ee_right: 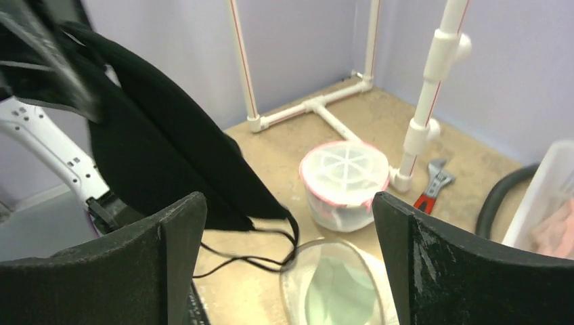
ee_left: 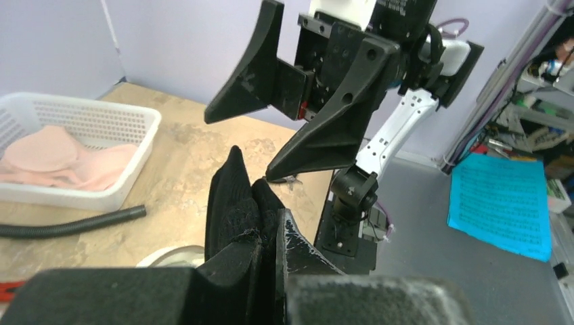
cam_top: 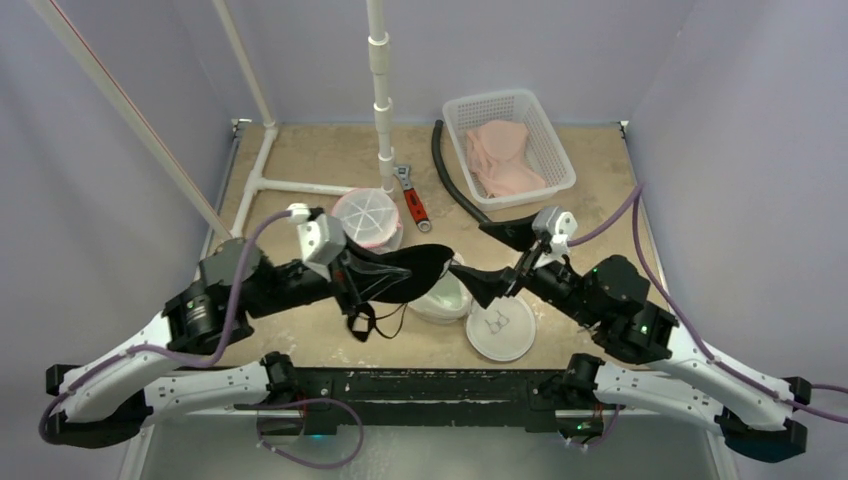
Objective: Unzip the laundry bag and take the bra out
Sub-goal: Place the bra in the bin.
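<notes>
Left gripper [cam_top: 352,272]: clamped on black bra [cam_top: 405,268], held aloft. Right gripper [cam_top: 467,248]: jaws wide, just beside bra tip; laundry bag [cam_top: 447,300] beneath.

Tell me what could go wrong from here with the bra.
1. The left gripper pinches the black bra by one bunched edge only, so it may slip out.
2. Its straps dangle well above the mesh bag lying open but may snag there if lowered.
3. The open right gripper sits close to the bra's tip; closing in could knock the left gripper.
</notes>
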Tool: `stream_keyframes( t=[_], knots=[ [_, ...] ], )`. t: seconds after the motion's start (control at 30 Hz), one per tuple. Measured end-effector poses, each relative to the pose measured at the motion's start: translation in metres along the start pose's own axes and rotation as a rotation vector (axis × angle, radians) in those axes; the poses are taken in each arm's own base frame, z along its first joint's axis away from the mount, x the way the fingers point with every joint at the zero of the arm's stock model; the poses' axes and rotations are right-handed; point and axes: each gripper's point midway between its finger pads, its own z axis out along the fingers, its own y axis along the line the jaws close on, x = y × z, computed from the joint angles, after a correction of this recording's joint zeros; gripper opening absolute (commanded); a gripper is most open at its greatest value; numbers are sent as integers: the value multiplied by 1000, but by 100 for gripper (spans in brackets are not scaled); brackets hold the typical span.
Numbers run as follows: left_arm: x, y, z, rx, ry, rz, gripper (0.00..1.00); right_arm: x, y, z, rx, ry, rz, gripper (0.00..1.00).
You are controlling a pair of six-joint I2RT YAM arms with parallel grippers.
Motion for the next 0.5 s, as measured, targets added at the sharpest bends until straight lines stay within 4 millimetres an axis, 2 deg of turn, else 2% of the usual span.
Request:
stream_keyframes(
  t=[0.13,0.27,0.37,0.5],
  knots=[
    [1,12,-30,-98,-69,-63,0,18,-4,3,58,23,148,95],
    [15,38,-48,-263,-142,-184,0,17,-5,6,99,10,278,95],
    [22,59,-37,-381,-183,-304,0,14,-9,8,134,-8,338,94],
    [31,81,9,-486,-199,-455,0,16,-23,8,223,-24,385,92]
  ],
)
